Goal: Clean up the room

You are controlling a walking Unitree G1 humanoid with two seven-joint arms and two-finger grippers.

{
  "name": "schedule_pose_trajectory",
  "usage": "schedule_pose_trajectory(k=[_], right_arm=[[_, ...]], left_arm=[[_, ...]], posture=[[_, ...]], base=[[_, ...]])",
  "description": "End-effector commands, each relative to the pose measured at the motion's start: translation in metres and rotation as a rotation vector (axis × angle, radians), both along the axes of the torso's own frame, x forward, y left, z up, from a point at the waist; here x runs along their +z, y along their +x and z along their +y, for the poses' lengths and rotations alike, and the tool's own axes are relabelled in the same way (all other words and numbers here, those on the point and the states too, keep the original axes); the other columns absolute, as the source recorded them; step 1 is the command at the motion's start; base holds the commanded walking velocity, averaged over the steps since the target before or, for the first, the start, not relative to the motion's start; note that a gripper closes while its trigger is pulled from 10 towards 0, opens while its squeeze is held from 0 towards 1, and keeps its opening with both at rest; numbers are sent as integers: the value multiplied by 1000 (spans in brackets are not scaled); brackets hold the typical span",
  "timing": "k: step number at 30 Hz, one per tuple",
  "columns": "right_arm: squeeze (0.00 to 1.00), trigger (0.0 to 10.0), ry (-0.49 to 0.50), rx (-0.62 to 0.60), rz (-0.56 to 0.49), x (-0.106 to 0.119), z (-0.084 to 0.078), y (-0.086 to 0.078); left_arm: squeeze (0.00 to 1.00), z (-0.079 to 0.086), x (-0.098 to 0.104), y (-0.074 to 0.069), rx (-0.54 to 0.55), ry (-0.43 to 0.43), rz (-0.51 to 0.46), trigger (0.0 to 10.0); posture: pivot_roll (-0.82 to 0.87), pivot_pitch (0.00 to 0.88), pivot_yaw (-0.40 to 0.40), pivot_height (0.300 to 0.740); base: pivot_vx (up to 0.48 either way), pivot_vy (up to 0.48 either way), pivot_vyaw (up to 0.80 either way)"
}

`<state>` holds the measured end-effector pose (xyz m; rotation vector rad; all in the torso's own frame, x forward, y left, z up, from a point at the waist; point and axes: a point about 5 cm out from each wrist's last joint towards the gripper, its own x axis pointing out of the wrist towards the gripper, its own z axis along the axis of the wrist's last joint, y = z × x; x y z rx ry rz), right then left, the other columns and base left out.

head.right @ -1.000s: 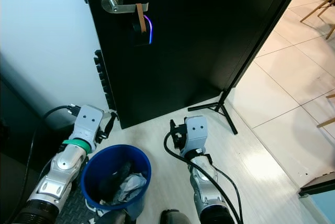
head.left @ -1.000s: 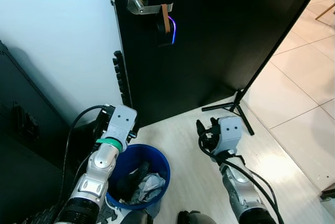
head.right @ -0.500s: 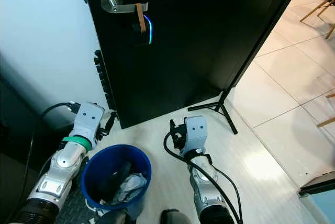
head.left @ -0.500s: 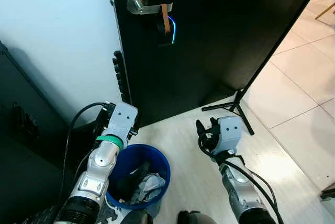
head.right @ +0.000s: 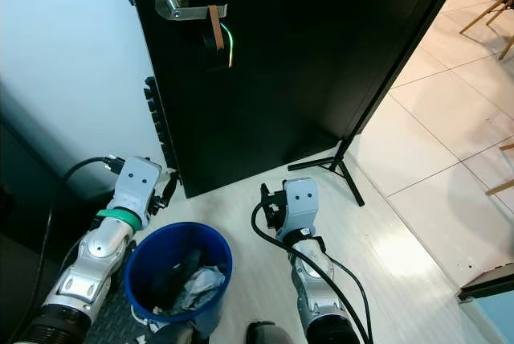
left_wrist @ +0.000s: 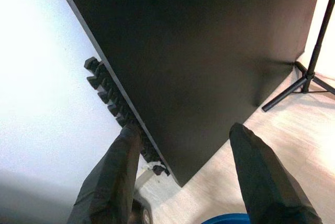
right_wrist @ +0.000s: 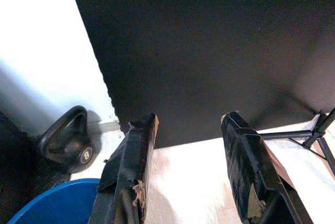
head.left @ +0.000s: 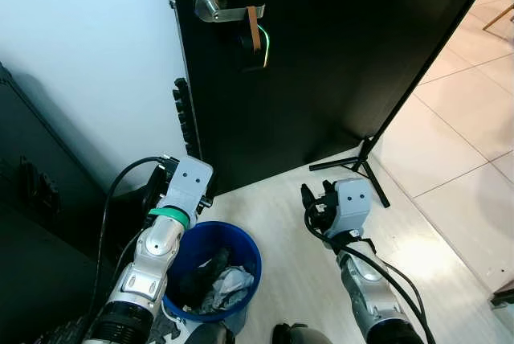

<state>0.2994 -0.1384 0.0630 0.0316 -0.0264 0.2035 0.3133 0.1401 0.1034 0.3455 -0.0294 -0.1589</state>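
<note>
a home, at a doorway between rooms. tall matte black door (head.left: 337,55) standing open, with a brushed silver lever handle (head.left: 218,6) and a small lit device hanging from it by a brown strap. plain white wall (head.left: 88,63) to one side. pale wood-look plank floor (head.right: 257,223) near the door, glossy cream tiles (head.left: 458,119) beyond. round blue plastic bin (head.left: 210,270) holding crumpled cloth and paper. black kettlebell (right_wrist: 68,140) by the wall; light wooden chair legs (head.right: 490,2) on the tiles.

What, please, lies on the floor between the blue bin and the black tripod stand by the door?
In the left eye view, the right gripper hangs over that stretch. Beneath it, the pale floor between the blue bin and the tripod stand looks bare.
</note>
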Motion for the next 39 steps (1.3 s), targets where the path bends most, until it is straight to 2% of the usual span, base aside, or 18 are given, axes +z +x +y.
schedule_pose_trajectory(k=[1, 3, 8, 11, 18, 22, 27, 39], right_arm=[[0, 10000, 7, -13, 19, -5, -3, -4], [0, 10000, 7, -13, 19, -5, -3, -4], [0, 10000, -14, -35, 63, -16, -9, -9], [0, 10000, -34, -79, 116, -29, -20, -16], [0, 10000, -31, -148, 159, -41, -34, -28], [0, 10000, -29, -154, 156, -42, -34, -29], [0, 10000, -59, -86, 109, -33, -21, -22], [0, 10000, -52, -90, 100, -31, -20, -18]], left_arm=[[0, 0, -8, -4, -9, 18, 27, 10000], [0, 0, -8, -4, -9, 18, 27, 10000], [0, 7, -25, -12, -10, 0, 113, 10000], [0, 9, -40, -23, -43, 20, 173, 10000], [0, 12, -56, -37, -77, 52, 236, 10000], [0, 10, -56, -35, -93, 58, 234, 10000], [0, 7, -43, -22, -23, 7, 173, 10000], [0, 7, -44, -25, -30, 12, 174, 10000]], posture=[[10, 94, 31, 740], [10, 94, 31, 740], [16, 90, 33, 740], [13, 79, 49, 740], [-8, 57, 91, 740], [-13, 53, 92, 740], [-10, 57, 72, 740], [-3, 66, 69, 740]], base=[[0, 0, 0], [0, 0, 0], [0, 0, 0], [0, 0, 0], [0, 0, 0], [0, 0, 0], [0, 0, 0], [0, 0, 0]])
